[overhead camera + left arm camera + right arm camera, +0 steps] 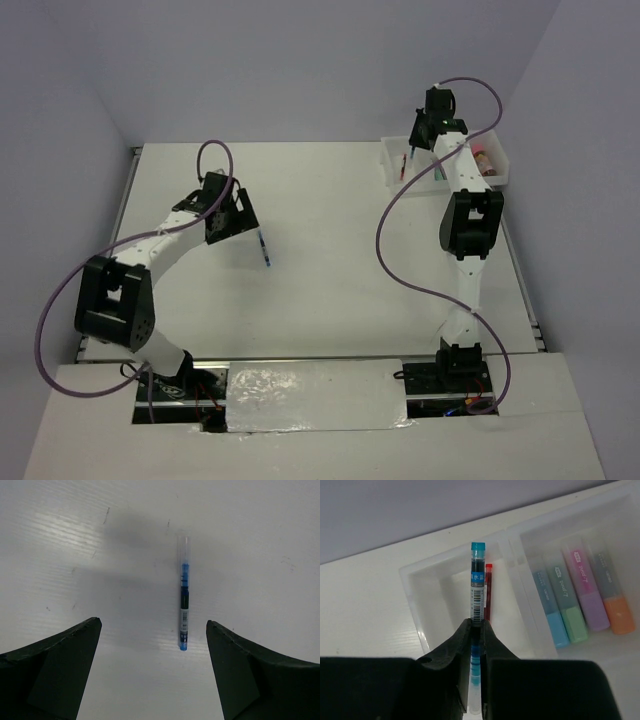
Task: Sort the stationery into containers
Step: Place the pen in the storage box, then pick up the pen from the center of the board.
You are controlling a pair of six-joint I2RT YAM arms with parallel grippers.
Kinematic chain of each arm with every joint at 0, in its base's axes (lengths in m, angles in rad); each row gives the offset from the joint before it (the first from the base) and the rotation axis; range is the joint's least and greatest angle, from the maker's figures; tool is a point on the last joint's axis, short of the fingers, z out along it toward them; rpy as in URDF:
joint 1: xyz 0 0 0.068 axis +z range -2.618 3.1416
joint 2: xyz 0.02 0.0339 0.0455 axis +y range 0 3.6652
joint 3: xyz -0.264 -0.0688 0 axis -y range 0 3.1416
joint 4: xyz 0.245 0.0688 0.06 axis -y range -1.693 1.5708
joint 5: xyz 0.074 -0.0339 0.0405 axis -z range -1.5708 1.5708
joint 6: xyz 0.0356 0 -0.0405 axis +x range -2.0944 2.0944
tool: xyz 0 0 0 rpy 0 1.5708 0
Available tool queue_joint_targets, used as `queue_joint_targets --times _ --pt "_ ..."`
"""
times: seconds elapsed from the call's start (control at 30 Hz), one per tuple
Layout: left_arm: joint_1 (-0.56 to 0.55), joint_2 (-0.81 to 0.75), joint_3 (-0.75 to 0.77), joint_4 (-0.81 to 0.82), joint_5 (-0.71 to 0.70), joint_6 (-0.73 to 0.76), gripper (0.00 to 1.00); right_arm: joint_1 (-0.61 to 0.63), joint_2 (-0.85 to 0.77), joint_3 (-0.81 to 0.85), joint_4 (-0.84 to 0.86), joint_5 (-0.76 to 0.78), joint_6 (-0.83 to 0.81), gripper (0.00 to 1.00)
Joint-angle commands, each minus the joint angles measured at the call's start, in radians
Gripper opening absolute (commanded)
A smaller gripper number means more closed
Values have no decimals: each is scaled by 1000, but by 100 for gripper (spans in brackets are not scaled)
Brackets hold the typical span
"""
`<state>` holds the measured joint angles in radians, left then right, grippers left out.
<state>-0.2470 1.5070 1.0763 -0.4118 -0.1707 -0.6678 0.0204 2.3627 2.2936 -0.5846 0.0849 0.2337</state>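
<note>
A white table (330, 300) sits under pale lilac walls, and on my left the left gripper (152, 622) hangs with its fingers spread wide over a blue pen (183, 595) lying flat on the bare top, its barcode label too small to read. Far right, the right gripper (477, 627) is clamped on a second blue pen (478, 580), whose lower end is buried between the fingers and whose barcode and printed characters I can make out. It is held above the left compartment of the tray (415, 605), where a red pen (488, 592) lies. The middle compartment holds a light-blue highlighter (551, 615), green highlighter (568, 610), purple highlighter (587, 595) and orange highlighter (612, 595) with unreadable print, while my arm hides only part of the third, where something pinkish (484, 160) and orange-brown shows.
</note>
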Motion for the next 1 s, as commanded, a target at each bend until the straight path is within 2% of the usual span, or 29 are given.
queue_joint_targets --times 0.0,0.07,0.1,0.13,0.2,0.23,0.33,0.4,0.5,0.53,0.57,0.77,0.8,0.83,0.87,0.97 --pt "-18 77 57 102 20 -35 99 3 18 26 38 -60 -19 13" --pt "-34 128 83 110 13 -41 99 0 27 20 60 -42 5 39" --pt "-49 145 96 107 7 -41 99 -2 30 21 68 -46 10 47" --pt "-57 163 108 99 -13 -39 99 0 35 33 69 -50 15 63" --pt "-72 208 137 91 -19 -42 99 1 35 44 66 -56 27 78" --pt "-75 220 142 91 -21 -47 99 1 33 55 62 -54 27 91" --pt "-86 266 142 99 -38 -59 99 6 -3 44 57 -56 21 97" --pt "-97 286 146 97 -58 -61 99 18 -74 20 48 -54 13 97" --pt "-110 332 163 97 -62 -65 95 62 -244 -129 84 -53 -7 97" --pt "-115 357 174 90 -65 -70 93 76 -290 -231 124 -48 -14 97" --pt "-129 369 178 87 -76 -75 86 107 -377 -276 143 -42 -14 97" --pt "-190 432 192 24 -161 -115 65 176 -583 -548 236 -134 47 98" --pt "-192 441 189 28 -158 -118 54 200 -615 -595 262 -154 56 98" --pt "-193 455 185 30 -141 -119 46 216 -681 -690 317 -187 65 98" --pt "-193 461 182 30 -136 -121 28 226 -710 -736 348 -206 70 100" --pt "-198 444 148 62 -102 -110 0 250 -816 -926 465 -315 124 100"
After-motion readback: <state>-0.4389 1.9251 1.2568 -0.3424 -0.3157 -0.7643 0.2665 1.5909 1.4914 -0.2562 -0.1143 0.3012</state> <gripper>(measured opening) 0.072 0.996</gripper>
